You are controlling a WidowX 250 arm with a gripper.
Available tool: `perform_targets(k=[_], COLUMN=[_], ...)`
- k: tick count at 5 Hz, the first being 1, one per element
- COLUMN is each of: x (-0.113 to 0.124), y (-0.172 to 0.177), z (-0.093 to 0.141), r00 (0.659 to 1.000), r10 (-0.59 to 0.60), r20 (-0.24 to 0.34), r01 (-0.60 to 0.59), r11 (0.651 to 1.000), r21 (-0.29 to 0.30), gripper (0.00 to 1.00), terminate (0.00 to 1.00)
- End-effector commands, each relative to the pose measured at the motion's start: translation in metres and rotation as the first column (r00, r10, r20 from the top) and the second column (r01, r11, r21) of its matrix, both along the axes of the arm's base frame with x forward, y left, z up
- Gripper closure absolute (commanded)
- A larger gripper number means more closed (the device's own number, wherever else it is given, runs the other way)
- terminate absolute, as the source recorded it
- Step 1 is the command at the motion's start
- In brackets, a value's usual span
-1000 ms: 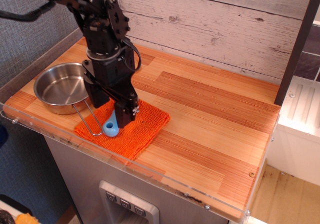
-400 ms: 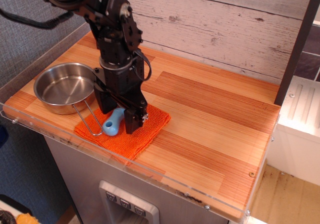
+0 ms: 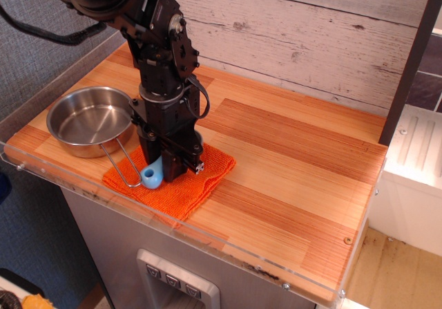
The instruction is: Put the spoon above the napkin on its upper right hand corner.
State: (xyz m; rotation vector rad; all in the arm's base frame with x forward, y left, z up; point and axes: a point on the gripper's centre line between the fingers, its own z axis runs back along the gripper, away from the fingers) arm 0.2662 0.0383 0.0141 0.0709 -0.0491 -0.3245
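Observation:
The orange napkin [image 3: 199,186] lies at the table's front left. The spoon [image 3: 153,175] shows only its light-blue handle with the hole, resting on the napkin's left part and pointing to the front left. Its metal bowl is hidden under my gripper [image 3: 168,165]. The gripper stands low and upright over the napkin's middle, with its fingers on either side of the spoon's handle. It looks shut on the spoon. The spoon is near the napkin's centre-left, not at a corner.
A steel pan [image 3: 86,119] sits left of the napkin, and its wire handle [image 3: 119,165] reaches onto the napkin's left edge. A clear plastic lip [image 3: 207,243] runs along the table's front edge. A wooden wall stands behind.
The gripper stayed over the napkin, then came down a little lower. The handle still rests on the cloth.

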Motion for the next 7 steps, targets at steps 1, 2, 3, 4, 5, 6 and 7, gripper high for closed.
perform_targets(k=[1,2,3,4,5,6,7], x=[0.009,0.022,0.045,0.073,0.094,0.106,0.109], y=[-0.008,-0.025,-0.052,-0.077,-0.092,-0.097,-0.092], z=[0.039,0.064,0.076,0.071,0.055,0.034,0.021], r00=[0.994,0.989,0.984,0.983,0.988,0.987,0.988], r10=[-0.014,-0.021,-0.055,-0.042,0.024,0.106,0.137], r20=[0.106,0.146,0.167,0.178,0.154,0.118,0.077], r01=[0.019,0.034,0.075,0.064,-0.003,-0.086,-0.124], r11=[0.999,0.995,0.99,0.991,0.99,0.982,0.98], r21=[-0.047,-0.089,-0.12,-0.121,-0.141,-0.169,-0.154], gripper=[1.0,1.0,1.0,1.0,1.0,1.0,1.0], terminate=[0.0,0.0,0.0,0.0,0.0,0.0,0.0])
